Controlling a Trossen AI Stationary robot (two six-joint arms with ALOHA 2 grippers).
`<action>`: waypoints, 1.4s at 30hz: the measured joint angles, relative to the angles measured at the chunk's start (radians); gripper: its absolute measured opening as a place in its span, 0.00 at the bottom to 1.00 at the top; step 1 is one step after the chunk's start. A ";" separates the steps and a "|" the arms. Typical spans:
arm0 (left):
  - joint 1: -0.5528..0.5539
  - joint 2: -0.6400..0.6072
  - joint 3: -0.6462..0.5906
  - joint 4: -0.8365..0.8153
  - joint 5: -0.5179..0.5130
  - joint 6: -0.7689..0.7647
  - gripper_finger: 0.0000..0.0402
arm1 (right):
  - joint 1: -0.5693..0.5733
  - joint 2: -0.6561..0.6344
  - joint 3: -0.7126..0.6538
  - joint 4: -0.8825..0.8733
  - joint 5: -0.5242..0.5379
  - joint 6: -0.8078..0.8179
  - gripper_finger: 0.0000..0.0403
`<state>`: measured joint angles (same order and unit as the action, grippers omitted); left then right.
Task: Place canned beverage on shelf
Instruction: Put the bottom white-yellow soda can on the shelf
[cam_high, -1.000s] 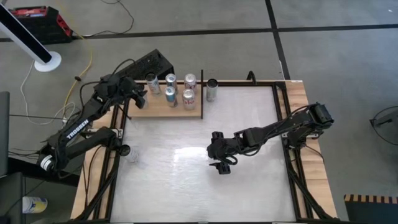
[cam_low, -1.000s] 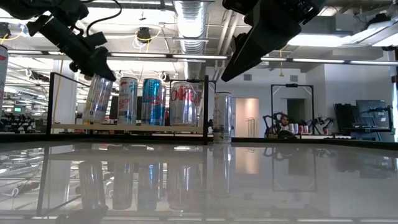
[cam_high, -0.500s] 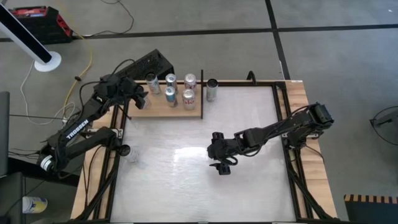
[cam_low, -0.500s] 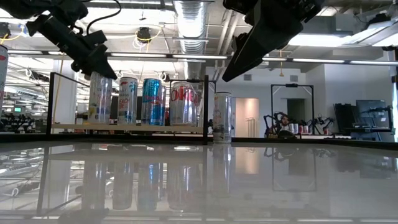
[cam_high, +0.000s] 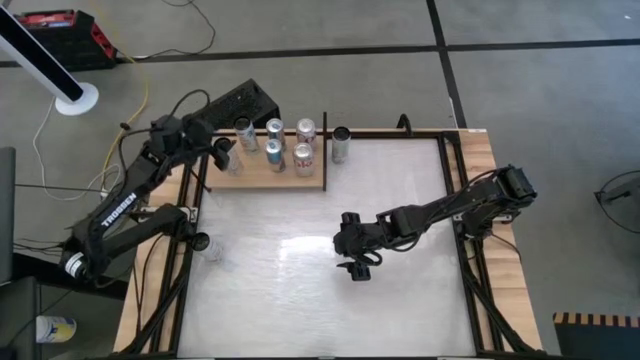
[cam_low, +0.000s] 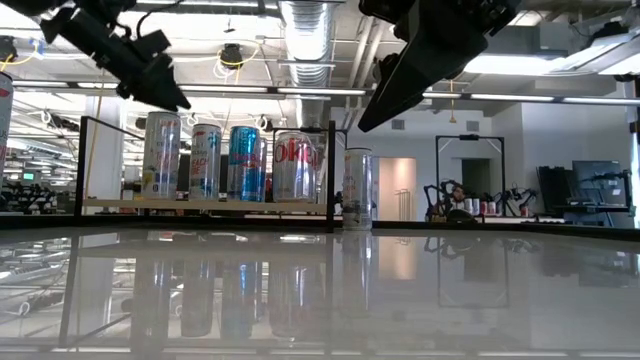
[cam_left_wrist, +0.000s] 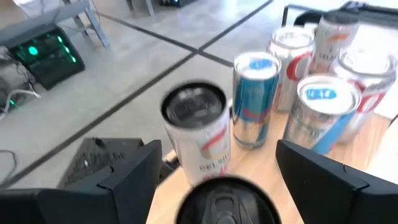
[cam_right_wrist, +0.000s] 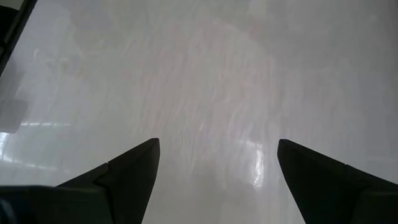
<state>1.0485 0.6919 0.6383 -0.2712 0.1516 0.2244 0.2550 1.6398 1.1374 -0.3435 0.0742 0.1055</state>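
The silver canned beverage (cam_low: 162, 155) stands upright on its base at the left end of the wood shelf (cam_high: 250, 177), in the front row (cam_high: 234, 162). My left gripper (cam_low: 165, 97) hangs open just above and left of its top, touching nothing. In the left wrist view the gripper (cam_left_wrist: 217, 168) has its fingers spread, and a dark round top (cam_left_wrist: 221, 199) shows low between them. My right gripper (cam_high: 355, 268) waits open over the middle of the table (cam_right_wrist: 217, 162).
Several other cans (cam_high: 275, 140) stand upright on the shelf, the nearest a white one with red lettering (cam_left_wrist: 199, 137). One more can (cam_high: 341, 143) stands on the white tabletop just right of the shelf. Black bars (cam_low: 331, 165) edge the shelf.
My left gripper held the silver can tilted over the shelf's left end, stood it upright there, let go and rose clear of its top. The can stays standing.
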 joint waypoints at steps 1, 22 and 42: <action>-0.001 -0.001 0.014 -0.006 0.000 0.001 0.75 | 0.000 0.000 0.000 0.000 0.000 0.000 0.87; -0.504 -0.033 0.112 -0.099 -0.176 -0.051 0.61 | 0.031 -0.014 0.000 -0.074 0.129 -0.005 0.84; -0.676 -0.015 0.112 -0.252 -0.385 -0.086 0.05 | 0.159 -0.190 -0.417 0.453 0.318 0.148 0.72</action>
<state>0.3726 0.6765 0.7498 -0.5232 -0.2332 0.1388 0.4138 1.4496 0.7202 0.1093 0.3920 0.2539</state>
